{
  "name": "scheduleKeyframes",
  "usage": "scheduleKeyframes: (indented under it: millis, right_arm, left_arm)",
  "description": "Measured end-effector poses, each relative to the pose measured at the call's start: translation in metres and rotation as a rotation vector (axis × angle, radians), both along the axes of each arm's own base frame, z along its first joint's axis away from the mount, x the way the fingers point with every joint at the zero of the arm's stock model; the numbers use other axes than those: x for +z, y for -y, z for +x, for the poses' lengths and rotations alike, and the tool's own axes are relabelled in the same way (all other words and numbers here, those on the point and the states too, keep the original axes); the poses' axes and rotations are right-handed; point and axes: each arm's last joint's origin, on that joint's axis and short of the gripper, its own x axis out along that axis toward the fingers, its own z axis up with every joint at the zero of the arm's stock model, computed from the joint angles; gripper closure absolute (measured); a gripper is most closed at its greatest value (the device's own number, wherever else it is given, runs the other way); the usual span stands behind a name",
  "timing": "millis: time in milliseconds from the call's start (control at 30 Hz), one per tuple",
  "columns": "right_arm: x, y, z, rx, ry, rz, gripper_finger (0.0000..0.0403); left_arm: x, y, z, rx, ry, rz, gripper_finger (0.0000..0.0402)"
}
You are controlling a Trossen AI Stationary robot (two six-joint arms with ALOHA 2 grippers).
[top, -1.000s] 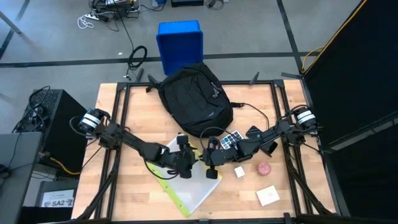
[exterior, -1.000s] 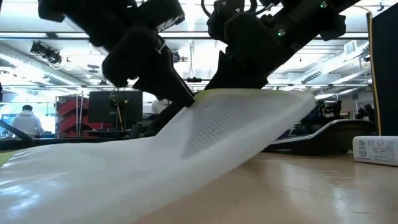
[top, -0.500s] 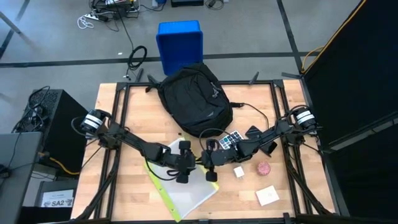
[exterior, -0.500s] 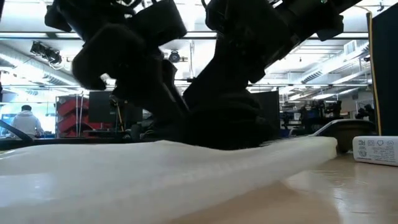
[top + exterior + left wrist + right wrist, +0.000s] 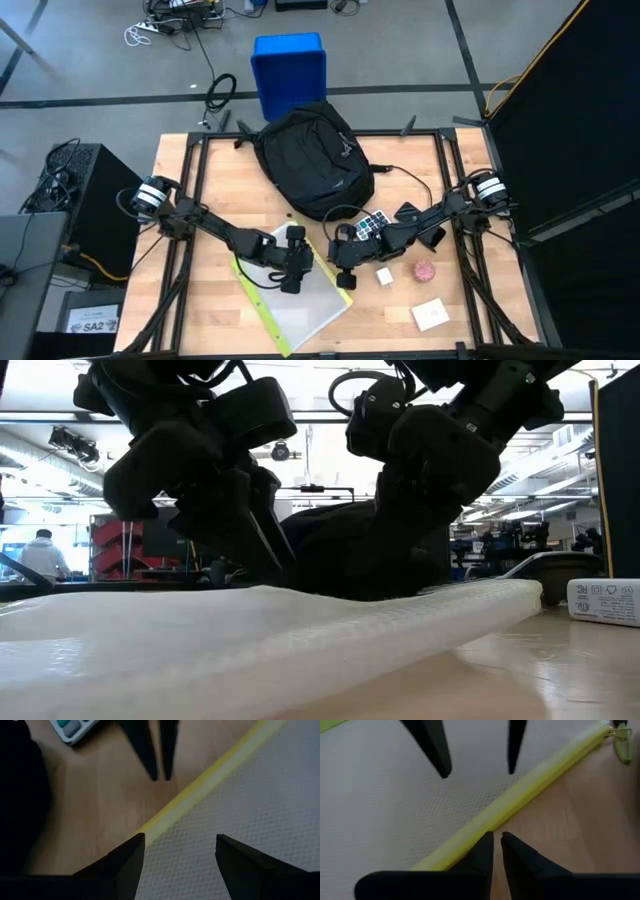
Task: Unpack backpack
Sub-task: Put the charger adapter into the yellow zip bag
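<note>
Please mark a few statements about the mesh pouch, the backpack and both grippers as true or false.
1. The mesh pouch lies flat on the table. True.
2. The left gripper is shut. False: its fingers stand apart over the pouch.
3. The right gripper is shut. True.
4. The backpack sits at the table's near edge. False: it is at the far edge, by the blue bin.
5. The right gripper holds the pouch. False: it grips nothing.

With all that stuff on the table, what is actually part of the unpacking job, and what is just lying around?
Part of the job:
- backpack, at the table's far side
- mesh pouch with a yellow zip, lying flat under both grippers
- left gripper, open over the pouch
- right gripper, shut at the pouch's zip edge

Just lying about:
- puzzle cube
- small white block
- pink ball
- white card
- blue bin, on the floor
</note>
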Motion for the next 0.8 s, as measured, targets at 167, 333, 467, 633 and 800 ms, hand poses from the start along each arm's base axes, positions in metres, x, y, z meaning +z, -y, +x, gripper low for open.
scheduleKeyframes:
  millis: [167, 333, 467, 633, 800]
  right_arm:
    - [-0.001, -0.004, -0.003, 0.015, -0.020, -0.001, 0.0401]
    - [-0.002, -0.004, -0.003, 0.009, -0.028, 0.005, 0.0402]
    - [-0.002, -0.006, -0.004, -0.004, -0.025, 0.022, 0.0402]
    - [-0.005, -0.008, -0.003, -0.003, -0.026, 0.027, 0.0403]
    - [-0.029, -0.009, 0.005, 0.010, -0.075, 0.039, 0.0403]
  left_arm:
    - [-0.004, 0.000, -0.002, 0.026, -0.034, -0.015, 0.0188]
    - [-0.004, 0.000, -0.003, 0.047, -0.043, -0.050, 0.0188]
    - [-0.006, 0.001, -0.005, 0.051, -0.074, -0.107, 0.0188]
    - [-0.009, 0.002, -0.010, 0.081, -0.129, -0.111, 0.0188]
    - [-0.012, 0.001, -0.016, 0.132, -0.183, -0.123, 0.0188]
